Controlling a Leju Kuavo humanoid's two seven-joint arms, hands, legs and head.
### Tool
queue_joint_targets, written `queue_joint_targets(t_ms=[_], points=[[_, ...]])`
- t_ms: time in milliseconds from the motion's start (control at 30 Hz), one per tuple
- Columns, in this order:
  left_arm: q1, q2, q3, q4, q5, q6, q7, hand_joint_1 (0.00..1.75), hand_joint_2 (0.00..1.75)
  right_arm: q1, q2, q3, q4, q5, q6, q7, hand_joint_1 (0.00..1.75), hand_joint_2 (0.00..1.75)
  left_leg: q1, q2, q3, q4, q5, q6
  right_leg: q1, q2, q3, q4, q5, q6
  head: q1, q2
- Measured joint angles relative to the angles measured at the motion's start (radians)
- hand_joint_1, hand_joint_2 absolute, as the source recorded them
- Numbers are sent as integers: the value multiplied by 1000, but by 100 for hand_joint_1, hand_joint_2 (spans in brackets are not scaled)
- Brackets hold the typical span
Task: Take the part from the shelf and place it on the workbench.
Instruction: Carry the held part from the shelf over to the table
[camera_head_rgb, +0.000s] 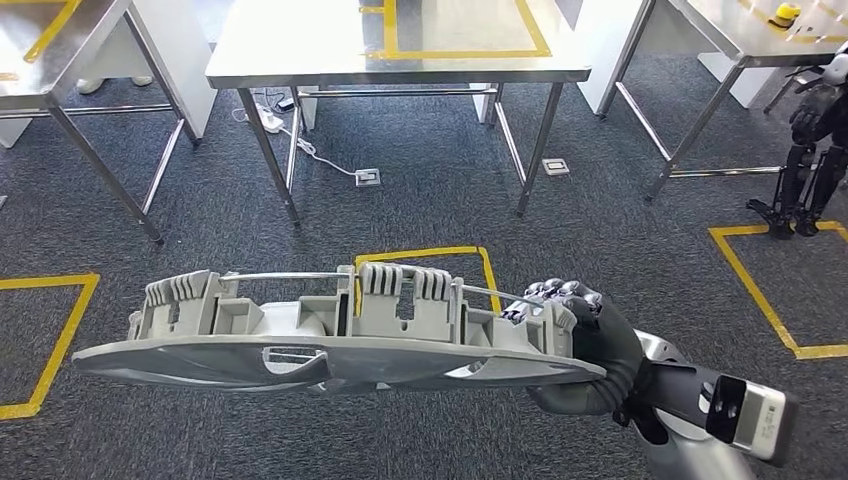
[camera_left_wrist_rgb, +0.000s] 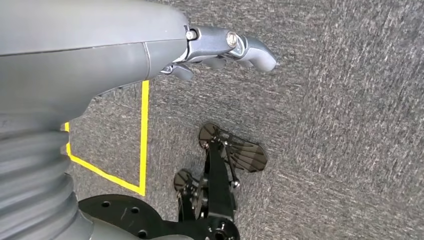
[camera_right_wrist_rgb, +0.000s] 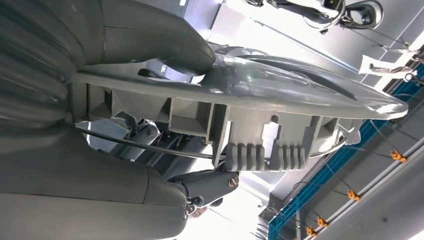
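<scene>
My right hand (camera_head_rgb: 575, 335) grips one end of the long grey plastic part (camera_head_rgb: 330, 340), which juts out level to that hand's left, above the grey carpet (camera_head_rgb: 420, 190). My left hand (camera_left_wrist_rgb: 220, 47) hangs over carpet, fingers loosely curled and holding nothing. Farther ahead of the right hand stands a steel surface (camera_head_rgb: 300, 50) marked with yellow tape.

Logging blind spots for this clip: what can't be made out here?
- Right hand: in the head view the long grey ribbed plastic part covers its fingers' grip.
- Steel workbench: top cut off by the head view's edge.
- Left hand: the wrist cover hides most of it in the left wrist view.
</scene>
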Motion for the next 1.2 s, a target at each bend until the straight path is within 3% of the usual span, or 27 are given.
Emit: queue_joint_targets(t_ms=[33, 100, 167, 233, 333, 367, 433, 467, 500, 533, 567, 600, 667, 700, 833, 900, 967, 1000, 1033, 1067, 1133, 1200], points=[[0, 0, 0, 0, 0, 0, 0, 0, 175, 2, 0, 0, 0, 1, -1, 0, 175, 175, 0, 0, 8, 0, -6, -1, 0, -1, 1, -25, 33, -1, 2, 0], [1, -1, 0, 0, -1, 0, 1, 0, 175, 3, 0, 0, 0, 1, -3, -1, 175, 175, 0, 0, 25, 0, -19, -7, 1, -7, 49, -160, 122, -9, 5, 0], [0, -2, 0, 0, -1, 0, 1, 0, 175, 3, 0, 0, -1, 1, -5, -2, 175, 175, -3, 0, 35, 0, -31, -17, 8, -14, 94, -264, 161, -22, 7, 0], [-1, -2, 0, 0, -1, 0, 1, 0, 175, 3, 0, 0, -1, 2, -5, -3, 175, 175, -5, 2, 40, -4, -40, -29, 14, -14, 102, -283, 153, -34, 7, 0], [-1, -1, 0, -1, -1, 0, 1, 0, 175, 2, 0, 0, -2, 0, -6, 0, 175, 175, -4, 6, 45, 15, -58, -45, 5, -9, 122, -294, 147, -52, 3, 0], [-2, -1, 0, -1, -1, 0, 1, 0, 175, 1, 1, 1, -3, -2, -6, 1, 175, 175, -3, 5, 27, 55, -78, -50, 2, -9, 131, -298, 144, -57, 0, 0], [-1, 0, 0, -1, -1, 0, 1, 0, 175, 0, 1, 2, -2, -8, -7, 5, 175, 175, -1, 4, -51, 190, -128, -56, 2, -9, 145, -299, 133, -64, -6, 0], [0, 1, 0, -1, -1, 0, 1, 0, 175, 0, 1, 3, -2, -11, -7, 8, 175, 175, 0, 4, -93, 251, -143, -58, 2, -8, 150, -299, 127, -65, -6, 0], [1, 2, 0, -1, -1, 0, 2, 0, 175, 0, 0, 3, -1, -15, -8, 9, 175, 175, 0, 4, -122, 283, -138, -60, 2, -6, 157, -299, 120, -64, -7, 0], [2, 3, 0, -1, -1, 0, 2, 0, 175, 0, 0, 3, 0, -18, -8, 10, 175, 175, 0, 4, -132, 276, -112, -60, 2, -4, 166, -298, 113, -63, -8, 0], [2, 4, 0, -1, -1, 0, 2, 0, 175, 0, 0, 4, 0, -22, -8, 11, 175, 175, 0, 4, -122, 230, -68, -59, 1, -3, 177, -298, 105, -60, -8, 0], [2, 5, 0, -1, -1, 0, 2, 0, 175, 0, 0, 4, 0, -25, -8, 11, 175, 175, 1, 4, -98, 159, -17, -58, 1, -2, 188, -298, 96, -57, -9, 0], [1, 7, 0, -1, -1, 0, 3, 0, 175, -2, -1, 4, 0, -29, -9, 11, 175, 175, -1, 3, -52, 44, 39, -49, 5, -1, 203, -296, 78, -46, -10, 0], [0, 8, 0, -1, -1, 0, 3, 0, 175, -4, -1, 4, 1, -30, -9, 11, 175, 175, -2, 2, -41, 17, 45, -42, 6, 0, 206, -296, 71, -40, -10, 0], [1, 7, 0, -1, -1, 0, 5, 0, 175, -6, -7, 3, 1, -34, -14, 11, 175, 175, -1, 0, -26, 8, 26, -10, 5, -1, 206, -266, 64, -17, -6, 0], [0, 7, 0, -1, -1, 0, 5, 0, 175, -8, -12, 2, 1, -36, -15, 9, 175, 175, 0, 0, -16, 6, 18, 0, 3, -5, 158, -179, 26, -7, -2, 0], [0, 7, 0, -1, -1, 0, 5, 0, 175, -6, -15, 2, 2, -38, -16, 8, 175, 175, -1, 0, -10, 6, 9, 5, 2, -7, 73, -56, -19, -3, 2, 0], [0, 7, 0, -1, -1, 0, 5, 0, 175, -5, -17, 2, 3, -38, -16, 7, 175, 175, -2, 0, -6, 7, 4, 5, 2, -7, 39, -19, -23, -3, 2, 0], [1, 7, 0, -1, -1, 0, 5, 0, 175, -3, -20, 2, 4, -39, -16, 7, 175, 175, -3, -1, 0, 7, -2, 5, 2, -7, 22, -16, -6, -6, 2, 0], [2, 7, 0, -1, -1, 0, 5, 0, 175, -3, -24, 2, 5, -40, -16, 6, 175, 175, -4, -1, 9, 7, -8, 4, 3, -7, 25, -51, 30, -11, 3, 0], [2, 5, 0, -1, -2, 0, 5, 0, 175, -3, -31, 1, 6, -44, -17, 4, 175, 175, -6, -1, 28, 6, -20, 0, 10, -10, 68, -182, 118, -25, 5, 0], [1, 3, 0, 0, -3, 0, 5, 0, 175, -3, -37, 1, 6, -49, -17, 1, 175, 175, -6, 0, 37, 3, -30, -10, 20, -17, 98, -269, 141, -37, 6, 0]])
